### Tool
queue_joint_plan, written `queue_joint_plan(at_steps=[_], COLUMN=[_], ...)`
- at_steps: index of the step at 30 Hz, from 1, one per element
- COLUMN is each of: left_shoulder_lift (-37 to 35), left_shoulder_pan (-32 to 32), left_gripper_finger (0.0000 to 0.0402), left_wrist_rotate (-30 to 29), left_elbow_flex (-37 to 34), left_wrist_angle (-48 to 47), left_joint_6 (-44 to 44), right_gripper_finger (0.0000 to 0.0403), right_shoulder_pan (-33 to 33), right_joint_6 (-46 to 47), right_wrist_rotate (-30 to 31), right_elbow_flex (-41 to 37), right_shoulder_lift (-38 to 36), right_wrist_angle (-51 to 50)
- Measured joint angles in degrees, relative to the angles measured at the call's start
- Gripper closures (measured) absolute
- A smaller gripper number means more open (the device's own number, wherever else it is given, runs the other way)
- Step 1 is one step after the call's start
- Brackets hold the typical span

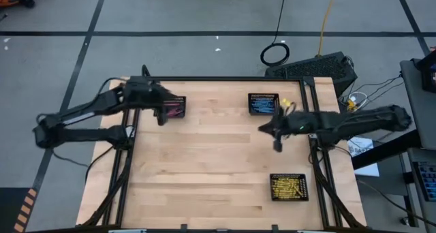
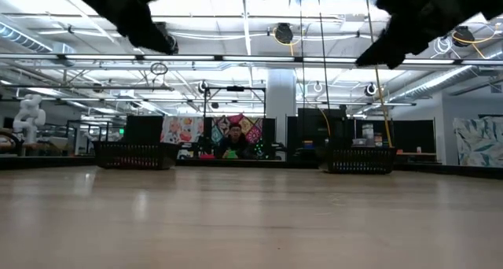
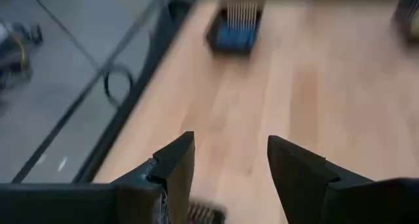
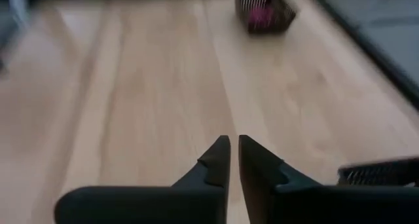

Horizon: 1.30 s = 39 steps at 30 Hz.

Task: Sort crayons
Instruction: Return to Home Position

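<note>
From above, the sorting looks done: pink crayons (image 1: 176, 111) lie in the far-left basket (image 1: 182, 99), blue crayons (image 1: 262, 106) in the far-right basket (image 1: 250, 103) and yellow crayons (image 1: 289, 187) in the near-right basket (image 1: 272, 187), with none visibly loose on the desk (image 1: 204, 165). The left jaws hang over the far-left basket's edge and the right jaws hang just beside the far-right basket, so the left arm (image 1: 102, 110) and right arm (image 1: 354, 120) should each rise straight before drawing back. The low view shows both arms high, well clear of the mesh. The left wrist view shows the left jaws spread wide and empty; the right wrist view shows the right jaws all but closed on nothing, so nothing needs releasing on the way home
</note>
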Motion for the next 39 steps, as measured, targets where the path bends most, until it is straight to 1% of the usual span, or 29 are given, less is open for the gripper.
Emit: queue_joint_plan(at_steps=[3, 6, 9, 14, 18, 20, 23, 25, 27, 28, 31, 35, 37, 39], left_shoulder_lift=[-6.61, -11.91, -17.26, -25.29, -29.35, -30.52, -31.24, -31.42, -31.87, -32.46, -35.3, -41.53, -45.3, -49.04], left_shoulder_pan=[0.0, 0.06, 1.55, 3.94, 4.66, 4.61, 4.5, 4.5, 4.5, 4.5, 4.48, 3.79, 3.46, 3.32], left_gripper_finger=[0.021, 0.021, 0.021, 0.022, 0.023, 0.0234, 0.0239, 0.0243, 0.0247, 0.025, 0.0261, 0.0278, 0.0286, 0.0293], left_wrist_rotate=[1.71, 1.87, 1.89, 2.93, 4.87, 6.37, 9.09, 10.04, 11.03, 11.14, 11.46, 15.02, 15.74, 15.23], left_elbow_flex=[-4.4, -8.82, -13.54, -18.69, -20.76, -22.93, -27.77, -31.08, -33.52, -34.28, -36.1, -36.95, -36.95, -36.96], left_wrist_angle=[6.74, 11.09, 15.42, 15.97, 16.51, 18.71, 25.98, 30.01, 32.63, 32.63, 32.61, 31.82, 29.84, 26.18], left_joint_6=[-3.92, -5.88, -8.22, -13.11, -17.8, -20.25, -24.29, -26.39, -25.9, -25.07, -24.34, -23.45, -23.33, -23.31], right_gripper_finger=[0.0399, 0.0401, 0.0402, 0.0402, 0.0402, 0.0402, 0.0401, 0.0401, 0.0401, 0.0401, 0.0401, 0.0401, 0.0401, 0.0401], right_shoulder_pan=[-5.7, -9.71, -12.16, -13.33, -13.28, -13.28, -13.15, -13.18, -13.16, -13.15, -13.15, -13.15, -13.15, -13.15], right_joint_6=[-0.39, -1.68, -2.24, 0.58, 2.71, 3.21, 4.35, 4.68, 5.06, 5.57, 7.11, 7.16, 7.1, 6.84], right_wrist_rotate=[-7.81, -12.17, -14.79, -18.78, -18.82, -18.79, -19.0, -20.92, -23.48, -24.62, -24.98, -24.93, -24.95, -24.95], right_elbow_flex=[-4.76, -7.6, -10.19, -16.21, -19.72, -21.01, -23.33, -24.38, -24.97, -25.16, -25.2, -25.2, -25.2, -25.2], right_shoulder_lift=[-9.31, -16.95, -23.89, -34.33, -40.73, -42.94, -45.28, -46.57, -47.75, -48.28, -48.69, -48.59, -48.59, -48.58], right_wrist_angle=[3.32, 3.07, 3.62, 5.4, 5.44, 5.72, 7.84, 8.47, 8.5, 8.44, 8.6, 8.13, 8.14, 8.14])
